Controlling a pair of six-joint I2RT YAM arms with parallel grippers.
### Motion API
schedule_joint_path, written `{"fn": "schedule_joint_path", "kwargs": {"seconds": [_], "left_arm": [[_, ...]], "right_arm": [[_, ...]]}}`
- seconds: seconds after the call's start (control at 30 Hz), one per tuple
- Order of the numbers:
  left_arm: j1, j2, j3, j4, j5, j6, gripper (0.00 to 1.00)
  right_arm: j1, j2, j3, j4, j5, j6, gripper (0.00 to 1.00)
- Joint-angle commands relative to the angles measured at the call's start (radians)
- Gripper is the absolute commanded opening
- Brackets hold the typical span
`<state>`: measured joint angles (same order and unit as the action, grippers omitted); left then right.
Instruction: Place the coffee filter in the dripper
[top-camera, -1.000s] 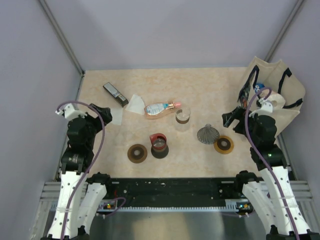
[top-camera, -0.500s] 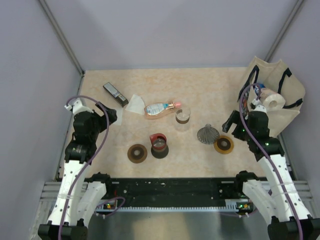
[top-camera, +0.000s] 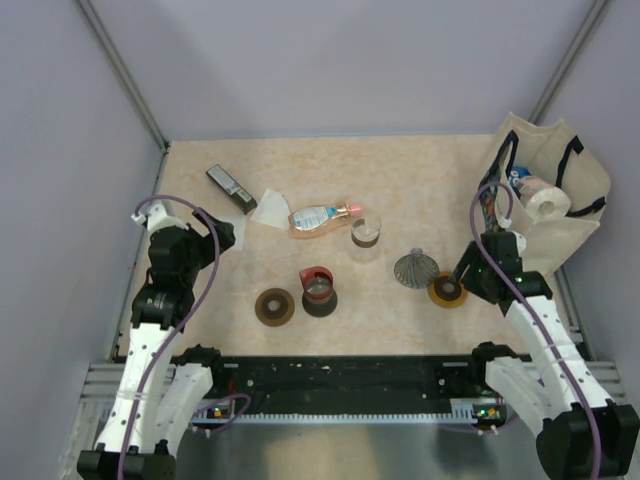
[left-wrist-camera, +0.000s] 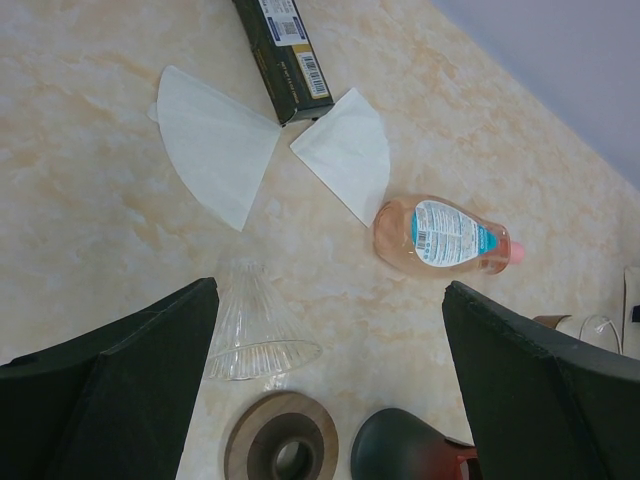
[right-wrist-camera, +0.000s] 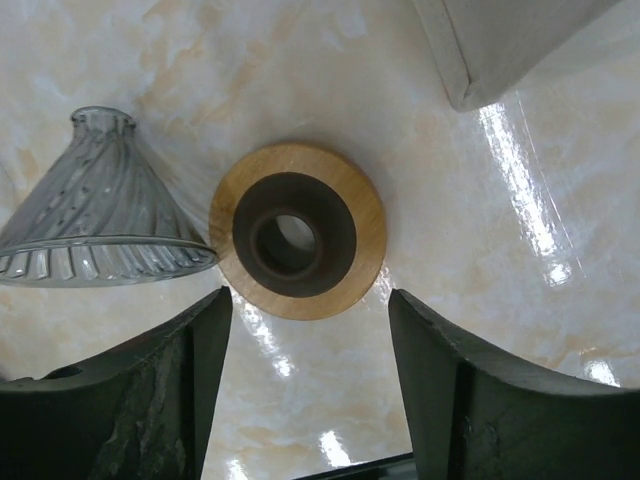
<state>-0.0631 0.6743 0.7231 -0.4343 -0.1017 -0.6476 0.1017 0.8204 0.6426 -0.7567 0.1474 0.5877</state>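
At left, about halfway up the top view, the left fingers (top-camera: 224, 234) are spread wide and hold nothing. Their wrist view frames a clear dripper (left-wrist-camera: 250, 325) on the table (top-camera: 400, 170), narrow end toward the top of the frame and wide mouth toward the bottom; whether it stands or lies tilted I cannot tell. Just below it sits a brown ring (left-wrist-camera: 280, 445), with a dark cup (left-wrist-camera: 405, 452) to the ring's right. At lower right the right fingers (top-camera: 463, 268) are likewise wide and empty, set to either side of a wood ring (right-wrist-camera: 355, 215) that lies flat. Just left of that ring, touching or nearly so, a ribbed dripper (right-wrist-camera: 95, 205) stands mouth down. Farther up the centre a small glass (top-camera: 366, 232) sits beside a pink bottle (left-wrist-camera: 440, 235) lying on its side. Two filters lie flat in the upper left, neither in a dripper: the left filter (left-wrist-camera: 215, 145) is just above the clear dripper, and the right filter (left-wrist-camera: 345, 160) lies between the left one and the bottle. Both tips come close to the end of a black box (left-wrist-camera: 283, 50). Farthest, at upper right, a cloth bag (top-camera: 560, 215) stands at the table's edge.
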Motion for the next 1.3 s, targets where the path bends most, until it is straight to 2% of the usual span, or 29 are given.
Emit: {"fn": "schedule_joint_path", "kwargs": {"seconds": [0.0,0.13,0.57,0.83,1.07,1.27], "left_arm": [[0.003,-0.015,-0.008,0.034,-0.01,0.014,0.99],[0.003,-0.016,-0.007,0.035,-0.006,0.012,0.99],[0.003,-0.005,-0.01,0.035,-0.01,0.012,0.99],[0.003,-0.002,-0.01,0.029,-0.032,0.011,0.99],[0.003,-0.005,-0.01,0.022,-0.056,0.011,0.99],[0.003,-0.005,-0.008,0.014,-0.066,0.009,0.99]], "right_arm": [[-0.007,0.016,-0.058,0.089,0.056,0.063,0.62],[-0.008,0.042,-0.087,0.118,0.063,0.069,0.53],[-0.008,0.118,-0.162,0.232,0.018,0.072,0.42],[0.026,0.183,-0.169,0.269,0.067,0.103,0.37],[0.081,0.276,-0.132,0.201,0.184,0.115,0.3],[0.101,0.264,-0.101,0.175,0.215,0.103,0.07]]}}
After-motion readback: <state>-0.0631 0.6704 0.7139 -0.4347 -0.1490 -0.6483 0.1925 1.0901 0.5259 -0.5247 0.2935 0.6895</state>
